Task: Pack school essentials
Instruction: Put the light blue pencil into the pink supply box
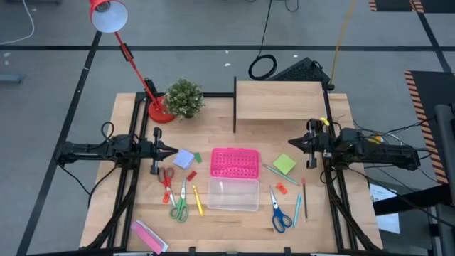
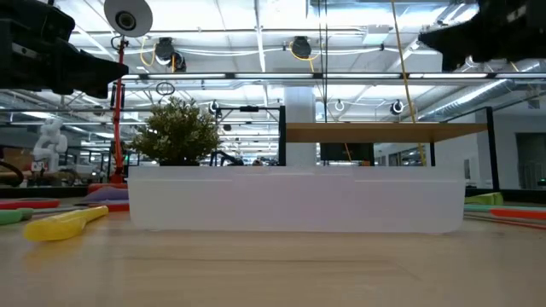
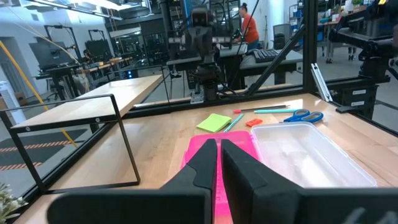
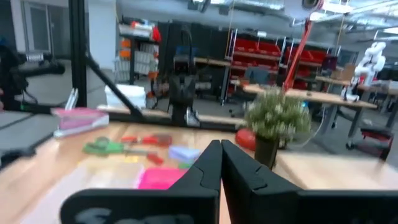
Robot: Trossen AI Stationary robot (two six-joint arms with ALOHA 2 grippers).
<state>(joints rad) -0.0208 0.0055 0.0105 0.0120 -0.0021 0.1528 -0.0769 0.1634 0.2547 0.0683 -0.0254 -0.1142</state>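
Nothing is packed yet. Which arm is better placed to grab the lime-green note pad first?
Right, probably. The lime-green note pad lies just below the right gripper, which hangs shut above the table. The left gripper, also shut, sits left of the pink lid, nearer the pale-blue note pad.

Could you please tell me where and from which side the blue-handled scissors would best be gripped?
The blue-handled steel scissors lie flat and closed, handle loops toward the table's front edge, blades pointing back toward the small orange eraser. I would probably come straight down with the right gripper, the nearer one, and pinch across the narrow closed blades just behind the pivot, where there is free wood on both sides.
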